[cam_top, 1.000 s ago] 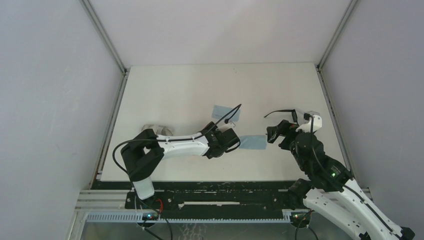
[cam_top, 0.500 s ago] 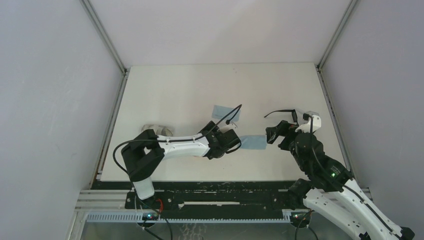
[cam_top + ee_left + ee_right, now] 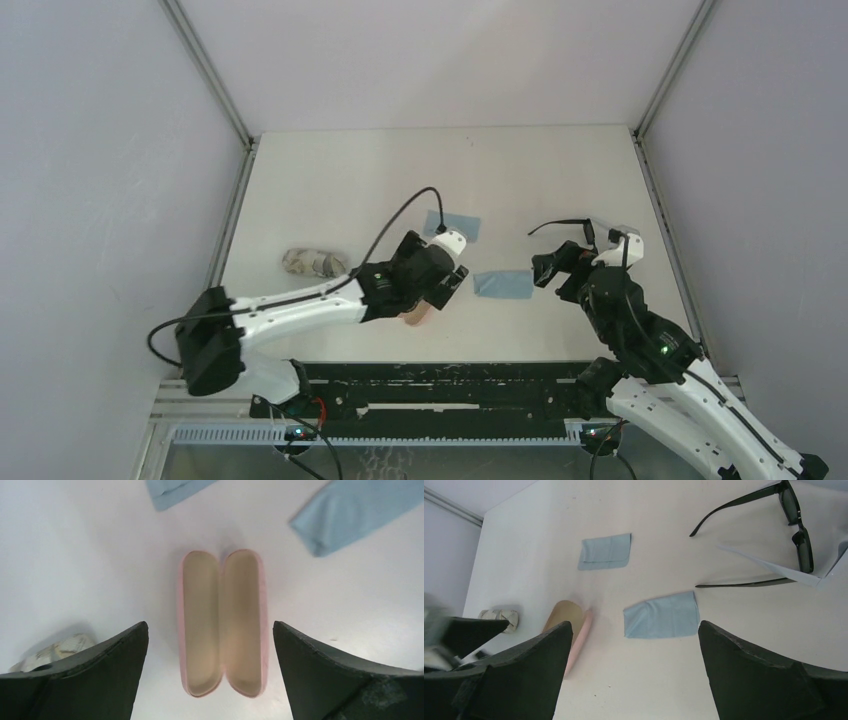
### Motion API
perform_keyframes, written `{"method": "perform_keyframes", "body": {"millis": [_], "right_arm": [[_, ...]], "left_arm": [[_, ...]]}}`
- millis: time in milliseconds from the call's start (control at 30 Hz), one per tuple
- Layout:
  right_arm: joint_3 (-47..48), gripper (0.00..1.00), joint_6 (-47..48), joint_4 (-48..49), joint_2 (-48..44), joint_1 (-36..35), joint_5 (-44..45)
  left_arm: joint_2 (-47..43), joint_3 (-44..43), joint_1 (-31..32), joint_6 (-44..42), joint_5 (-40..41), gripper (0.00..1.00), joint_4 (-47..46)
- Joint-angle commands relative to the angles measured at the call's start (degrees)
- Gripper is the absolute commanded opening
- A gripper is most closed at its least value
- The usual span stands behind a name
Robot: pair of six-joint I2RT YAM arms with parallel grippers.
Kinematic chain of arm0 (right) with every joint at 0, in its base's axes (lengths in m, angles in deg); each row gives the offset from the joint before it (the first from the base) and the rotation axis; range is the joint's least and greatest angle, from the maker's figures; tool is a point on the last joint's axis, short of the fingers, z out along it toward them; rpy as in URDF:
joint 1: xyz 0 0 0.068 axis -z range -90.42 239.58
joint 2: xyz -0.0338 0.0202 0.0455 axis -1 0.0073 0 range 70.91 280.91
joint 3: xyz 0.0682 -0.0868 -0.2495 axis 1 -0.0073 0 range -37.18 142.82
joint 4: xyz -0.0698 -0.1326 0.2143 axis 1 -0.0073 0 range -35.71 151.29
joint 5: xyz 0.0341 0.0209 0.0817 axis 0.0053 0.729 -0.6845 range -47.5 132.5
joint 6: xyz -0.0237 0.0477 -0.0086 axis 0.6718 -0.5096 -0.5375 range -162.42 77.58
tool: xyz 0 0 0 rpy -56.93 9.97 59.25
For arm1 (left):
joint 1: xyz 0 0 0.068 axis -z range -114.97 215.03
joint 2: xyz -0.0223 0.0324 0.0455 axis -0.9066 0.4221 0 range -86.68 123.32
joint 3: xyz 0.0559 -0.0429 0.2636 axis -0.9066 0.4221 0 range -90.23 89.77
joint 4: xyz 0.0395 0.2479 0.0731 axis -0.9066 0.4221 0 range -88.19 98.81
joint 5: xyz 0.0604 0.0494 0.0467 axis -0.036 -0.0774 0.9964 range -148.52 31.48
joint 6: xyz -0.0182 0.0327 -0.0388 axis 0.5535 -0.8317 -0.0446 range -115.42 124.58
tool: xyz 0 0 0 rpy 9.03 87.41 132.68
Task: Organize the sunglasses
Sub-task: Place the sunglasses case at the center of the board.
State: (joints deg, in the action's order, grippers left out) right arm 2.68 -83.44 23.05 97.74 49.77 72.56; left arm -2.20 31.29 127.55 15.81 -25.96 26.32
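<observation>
A: Since the pink case (image 3: pixel 222 622) lies open under your left gripper (image 3: pixel 209 630), jaws wide apart, where are the sunglasses (image 3: pixel 796 525)?

B: On the table (image 3: pixel 724 680) beyond your right gripper (image 3: pixel 634 627), also spread, holding nothing. Grab the bridge, I'd say; temples are unfolded.

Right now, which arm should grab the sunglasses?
Right. The right tool is open and nearest the thin black-framed sunglasses; the left tool hovers open over the open pink oblong case.

Table (image 3: pixel 330 180) holds one case (image 3: pixel 222 622), two cloths (image 3: pixel 662 615), sunglasses (image 3: pixel 796 527).
</observation>
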Motion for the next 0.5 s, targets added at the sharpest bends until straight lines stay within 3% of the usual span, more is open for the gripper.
{"method": "perform_keyframes", "body": {"millis": [0,167,467], "right_arm": [[-0.7,0.96,-4.6,0.0,0.6,0.3,1.3],[-1.0,0.97,-9.1,3.8,7.3,-0.6,-3.5],[-0.2,0.9,-17.1,15.2,25.7,-11.8,-4.7]], "left_arm": [[-12.3,5.6,-1.3,0.0,-12.1,0.98,-10.3],[-21.4,10.8,-11.1,5.7,-18.6,0.95,-12.7],[-34.2,16.3,-22.5,12.8,-17.6,0.92,-6.8]]}}
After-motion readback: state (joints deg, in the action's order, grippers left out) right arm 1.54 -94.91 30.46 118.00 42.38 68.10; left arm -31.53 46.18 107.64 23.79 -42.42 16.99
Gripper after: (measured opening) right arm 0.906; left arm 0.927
